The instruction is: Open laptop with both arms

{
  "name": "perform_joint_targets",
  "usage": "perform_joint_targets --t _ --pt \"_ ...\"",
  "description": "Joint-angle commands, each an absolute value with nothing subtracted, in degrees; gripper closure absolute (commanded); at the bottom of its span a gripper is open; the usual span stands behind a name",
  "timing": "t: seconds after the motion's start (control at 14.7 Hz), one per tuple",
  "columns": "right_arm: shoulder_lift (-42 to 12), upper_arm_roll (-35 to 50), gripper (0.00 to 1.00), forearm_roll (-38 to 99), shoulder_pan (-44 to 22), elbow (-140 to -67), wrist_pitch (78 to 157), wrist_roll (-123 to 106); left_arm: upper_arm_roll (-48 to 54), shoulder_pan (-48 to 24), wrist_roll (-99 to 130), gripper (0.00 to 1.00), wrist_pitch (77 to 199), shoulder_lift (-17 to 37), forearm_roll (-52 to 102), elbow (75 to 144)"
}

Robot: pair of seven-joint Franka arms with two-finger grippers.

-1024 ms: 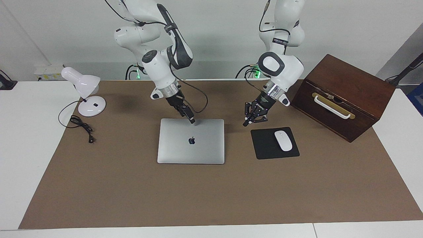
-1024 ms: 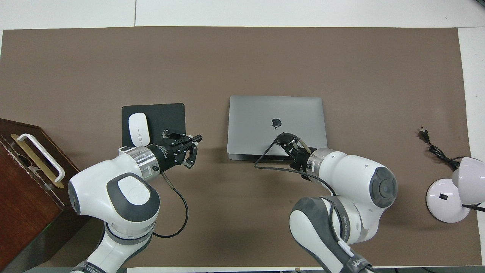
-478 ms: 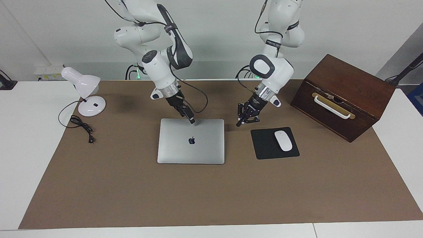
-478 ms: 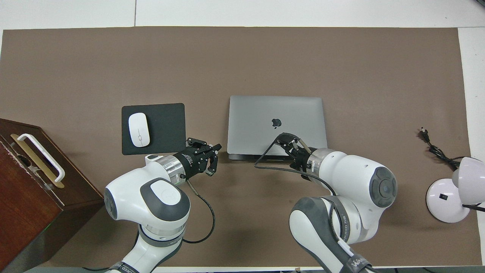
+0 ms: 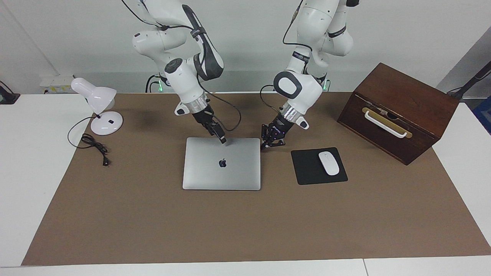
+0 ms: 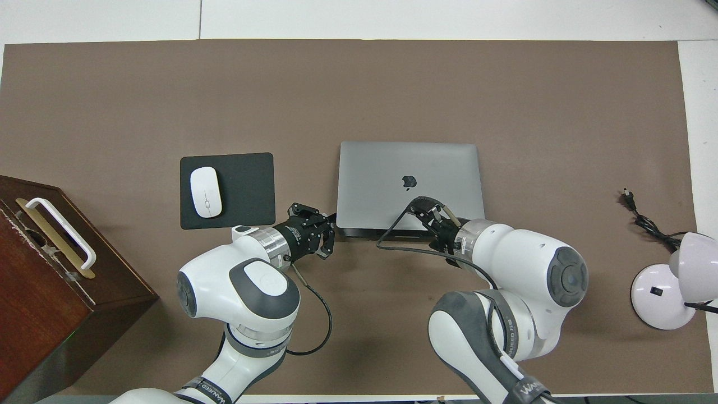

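The laptop [image 5: 220,172] [image 6: 392,168] lies closed and flat on the brown mat, silver-grey with a dark apple logo on its lid. My right gripper [image 5: 223,141] [image 6: 420,203] is open, and its tip rests on the lid near the edge closest to the robots. My left gripper [image 5: 264,147] [image 6: 332,227] is shut and low over the mat. It is right beside the laptop's corner nearest the robots, toward the left arm's end. I cannot tell whether it touches the laptop.
A black mouse pad [image 5: 307,170] with a white mouse [image 5: 329,163] lies beside the laptop toward the left arm's end. A brown wooden box [image 5: 399,111] stands past it. A white desk lamp [image 5: 98,103] and its cord [image 5: 94,147] sit at the right arm's end.
My left arm has swung from beside the mouse pad toward the laptop, bringing its shut gripper to the laptop's corner. The right gripper and the laptop have not moved.
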State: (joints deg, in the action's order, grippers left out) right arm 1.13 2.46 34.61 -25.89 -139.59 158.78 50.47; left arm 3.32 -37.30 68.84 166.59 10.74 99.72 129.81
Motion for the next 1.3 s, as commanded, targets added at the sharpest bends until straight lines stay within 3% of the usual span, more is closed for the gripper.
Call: perform_joint_targets --t 0.0,1.23 --pt "0.53 2.90 0.00 35.86 -24.79 -139.13 159.87 47.81 2.72 -39.63 67.32 1.00 168.31 12.04 101.43 128.23" --pt "0.18 2.90 0.00 35.86 -24.35 -138.60 159.87 47.46 2.81 -41.66 66.71 1.00 170.42 16.70 101.25 124.80"
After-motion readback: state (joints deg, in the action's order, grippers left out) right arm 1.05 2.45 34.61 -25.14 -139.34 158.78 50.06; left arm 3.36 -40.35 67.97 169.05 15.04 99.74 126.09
